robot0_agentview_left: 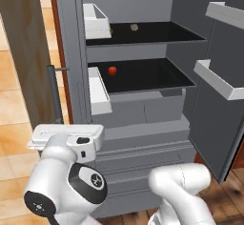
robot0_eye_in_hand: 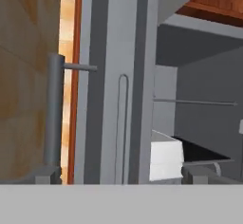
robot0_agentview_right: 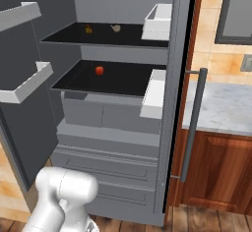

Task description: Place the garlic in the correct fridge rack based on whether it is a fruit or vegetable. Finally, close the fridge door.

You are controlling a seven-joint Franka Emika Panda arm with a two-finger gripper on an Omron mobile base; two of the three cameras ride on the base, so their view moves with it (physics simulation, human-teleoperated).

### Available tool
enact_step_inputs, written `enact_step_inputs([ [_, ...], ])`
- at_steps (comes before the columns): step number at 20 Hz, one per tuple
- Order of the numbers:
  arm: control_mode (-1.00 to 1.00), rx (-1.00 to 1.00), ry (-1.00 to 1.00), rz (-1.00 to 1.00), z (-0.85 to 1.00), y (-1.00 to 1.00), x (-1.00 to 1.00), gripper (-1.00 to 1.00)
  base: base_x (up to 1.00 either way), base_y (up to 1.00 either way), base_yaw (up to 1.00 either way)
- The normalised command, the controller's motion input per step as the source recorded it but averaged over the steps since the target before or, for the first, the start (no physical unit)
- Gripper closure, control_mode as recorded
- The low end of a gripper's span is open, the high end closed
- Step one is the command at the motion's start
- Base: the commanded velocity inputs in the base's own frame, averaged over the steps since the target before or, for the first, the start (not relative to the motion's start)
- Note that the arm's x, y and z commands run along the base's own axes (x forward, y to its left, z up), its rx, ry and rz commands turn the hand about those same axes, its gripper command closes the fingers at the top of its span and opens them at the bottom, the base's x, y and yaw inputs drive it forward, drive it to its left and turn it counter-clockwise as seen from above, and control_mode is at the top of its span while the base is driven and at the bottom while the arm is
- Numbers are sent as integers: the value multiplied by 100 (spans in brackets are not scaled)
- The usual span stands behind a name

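Fingers (robot0_eye_in_hand: 114,174) spread wide, holding nothing, low in the hand view and aimed at the fridge (robot0_eye_in_hand: 118,76) front edge beside a grey handle (robot0_eye_in_hand: 53,114). Further in, garlic (robot0_agentview_left: 134,27) already resting on the upper rack (robot0_agentview_left: 157,33), well back, apart from the white bin (robot0_agentview_left: 96,20). Below, a red fruit (robot0_agentview_left: 112,70) on the lower rack (robot0_agentview_left: 147,78). Placement looks done. Still left: the door (robot0_agentview_left: 217,76), standing wide open, to be swung shut.
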Motion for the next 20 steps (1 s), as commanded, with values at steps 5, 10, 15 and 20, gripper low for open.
enact_step_inputs([
  [5, -100, 0, 0, -21, -6, 31, 51, -100, 0, 0, 0],
  [10, -100, -1, 0, -17, -1, 19, 41, -100, 0, 0, 0],
  [15, -100, 0, 0, -9, 0, 3, 35, -100, 0, 0, 0],
  [20, -100, 0, 0, -5, -1, 0, 36, -100, 0, 0, 0],
])
